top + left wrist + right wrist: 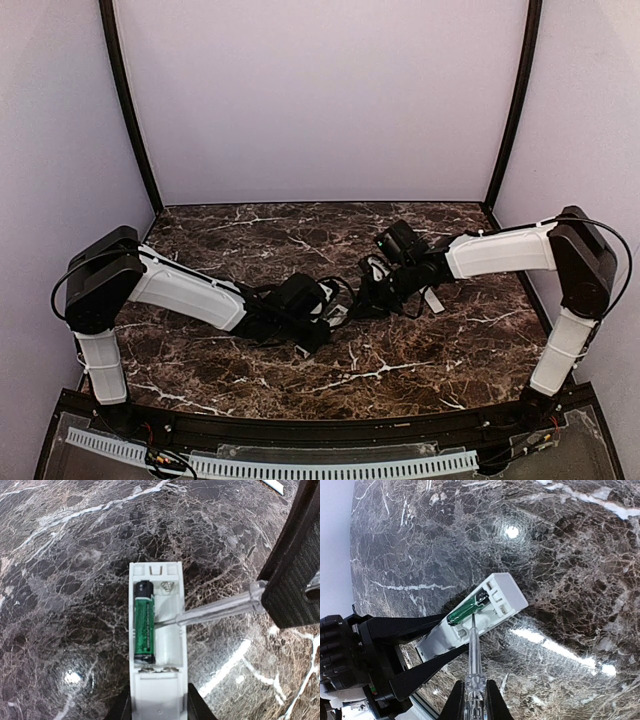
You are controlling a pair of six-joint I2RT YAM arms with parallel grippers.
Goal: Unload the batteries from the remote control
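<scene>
While 1 screwdriver [215,611] probes, remote control [159,692] holds 1 battery [144,622] (green).

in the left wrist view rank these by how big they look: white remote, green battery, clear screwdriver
1. Slim white rectangular remote control: largest, though cut off at the bottom edge.
2-3. Green cylindrical battery and clear plastic-handled screwdriver: too close to rank. The screwdriver looks longer but thinner, and its handle end is hidden.

table [250,370]: dark brown marble, white veins; walls [320,100]: plain pale lilac; corner posts [130,110]: black; lamp glare [72,677] on marble
</scene>
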